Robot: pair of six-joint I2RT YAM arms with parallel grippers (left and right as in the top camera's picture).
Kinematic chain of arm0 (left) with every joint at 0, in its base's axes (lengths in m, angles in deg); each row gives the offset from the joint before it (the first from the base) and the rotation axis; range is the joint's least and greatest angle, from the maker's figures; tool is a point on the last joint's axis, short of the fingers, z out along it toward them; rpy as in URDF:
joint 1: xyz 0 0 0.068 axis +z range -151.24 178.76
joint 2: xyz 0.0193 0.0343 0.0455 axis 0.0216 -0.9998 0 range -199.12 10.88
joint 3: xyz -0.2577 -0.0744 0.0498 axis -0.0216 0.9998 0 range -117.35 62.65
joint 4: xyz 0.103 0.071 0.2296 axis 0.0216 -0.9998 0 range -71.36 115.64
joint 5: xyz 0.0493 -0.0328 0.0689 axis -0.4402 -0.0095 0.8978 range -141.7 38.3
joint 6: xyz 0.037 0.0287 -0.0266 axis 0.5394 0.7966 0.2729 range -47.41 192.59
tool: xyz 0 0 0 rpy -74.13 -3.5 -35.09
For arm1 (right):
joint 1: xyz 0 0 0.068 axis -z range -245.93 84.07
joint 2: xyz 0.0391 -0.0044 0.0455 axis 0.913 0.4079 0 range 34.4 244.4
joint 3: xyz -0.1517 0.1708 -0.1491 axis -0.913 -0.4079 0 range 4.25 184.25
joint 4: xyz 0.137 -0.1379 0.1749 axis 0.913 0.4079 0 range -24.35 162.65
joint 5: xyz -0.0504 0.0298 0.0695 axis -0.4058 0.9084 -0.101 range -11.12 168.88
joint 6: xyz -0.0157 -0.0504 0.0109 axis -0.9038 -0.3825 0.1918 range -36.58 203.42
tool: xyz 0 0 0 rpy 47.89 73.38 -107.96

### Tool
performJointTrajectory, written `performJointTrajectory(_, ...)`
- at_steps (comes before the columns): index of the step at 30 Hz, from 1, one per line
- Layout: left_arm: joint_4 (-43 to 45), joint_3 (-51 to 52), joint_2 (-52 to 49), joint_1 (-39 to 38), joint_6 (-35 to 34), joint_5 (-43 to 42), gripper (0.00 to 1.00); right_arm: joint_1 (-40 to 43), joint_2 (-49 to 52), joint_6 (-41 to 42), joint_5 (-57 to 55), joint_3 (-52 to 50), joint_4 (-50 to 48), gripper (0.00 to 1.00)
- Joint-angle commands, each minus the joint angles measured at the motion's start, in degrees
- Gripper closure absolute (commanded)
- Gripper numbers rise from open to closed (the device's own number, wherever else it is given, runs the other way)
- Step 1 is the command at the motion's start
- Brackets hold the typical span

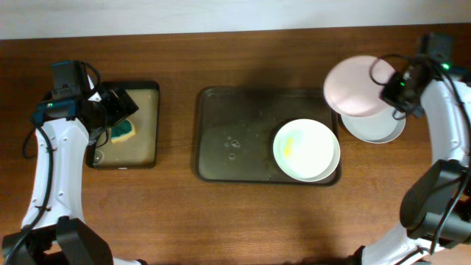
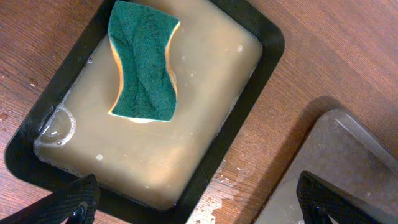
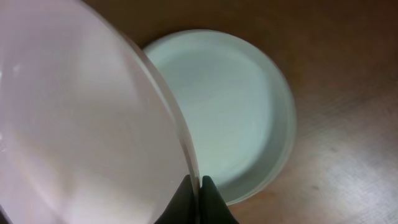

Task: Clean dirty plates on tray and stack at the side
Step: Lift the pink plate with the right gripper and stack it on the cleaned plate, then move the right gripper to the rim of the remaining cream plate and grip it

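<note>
Held plate (image 1: 355, 83) upper right, off the table (image 1: 243, 221), rim clenched in right tool (image 3: 200, 198); the pinch shows only in the right wrist view. Second plate (image 3: 236, 118) sits on the table below. Overhead only: yellow-smeared plate (image 1: 304, 147) at the right end of the tray (image 1: 228, 147). Left tool (image 2: 199, 204) is spread wide over the small black tray (image 2: 242, 112), where a sponge (image 2: 144, 62) lies in murky water.

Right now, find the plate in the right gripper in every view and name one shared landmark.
Overhead: the held plate is at the upper right, overlapping the tray's far right corner, in the right gripper.
Left wrist: not in it.
Right wrist: it fills the left half, with its rim pinched at bottom centre.
Landmark: the resting plate partly under it, seen in the overhead and right wrist views.
</note>
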Motion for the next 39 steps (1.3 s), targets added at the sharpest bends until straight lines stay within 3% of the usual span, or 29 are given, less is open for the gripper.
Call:
performJointTrajectory(1,-0.1,0.0,-0.1,0.1,0.8,-0.6,0.01,5.2,-0.1,0.9,3.1,-4.3,-2.3,0.96)
performJointTrajectory(4,-0.1,0.0,-0.1,0.1,0.8,-0.6,0.01,6.7,-0.1,0.9,3.0,-6.8,-4.7,0.95)
performJointTrajectory(5,-0.1,0.0,-0.1,0.1,0.8,-0.6,0.01,6.7,-0.1,0.9,3.0,-7.4,-5.4,0.9)
performJointTrajectory(7,-0.1,0.0,-0.1,0.1,0.8,-0.6,0.01,6.2,-0.1,0.9,3.1,-7.6,-5.8,0.66)
performJointTrajectory(9,0.0,0.0,-0.1,0.1,0.8,-0.6,0.01,5.7,-0.1,0.9,3.1,-7.6,-5.6,0.66)
performJointTrajectory(12,-0.1,0.0,-0.1,0.1,0.8,-0.6,0.01,4.7,-0.1,0.0,6.6,-7.6,-5.1,0.55)
performJointTrajectory(15,0.0,0.0,-0.1,0.0,0.8,-0.6,0.0,2.2,-0.1,-5.9,20.2,-7.6,-3.1,0.48)
performJointTrajectory(17,0.1,0.0,-0.1,0.0,0.8,-0.6,0.01,-0.9,-0.1,-9.6,23.1,-7.6,0.8,0.45)
performJointTrajectory(19,0.1,0.0,-0.1,0.0,0.8,-0.6,0.01,-4.7,-0.1,-13.4,22.2,-7.6,5.9,0.43)
performJointTrajectory(21,0.1,0.0,-0.1,0.0,0.8,-0.6,0.01,-9.6,-0.1,-13.6,14.1,-8.7,9.6,0.42)
performJointTrajectory(24,0.1,0.0,-0.1,0.0,0.8,-0.6,0.01,-16.0,-0.1,-12.1,3.2,-14.1,7.8,0.33)
performJointTrajectory(26,0.1,0.0,-0.1,0.0,0.8,-0.6,0.01,-18.3,-0.1,-11.1,2.0,-18.0,4.3,0.34)
performJointTrajectory(29,0.1,0.0,-0.1,0.0,0.8,-0.6,0.01,-19.3,-0.1,-10.1,1.8,-22.6,-1.0,0.44)
performJointTrajectory(39,0.1,0.0,-0.1,0.0,0.7,-0.6,0.01,-19.3,-0.2,-10.1,3.7,-20.7,-0.6,0.49)
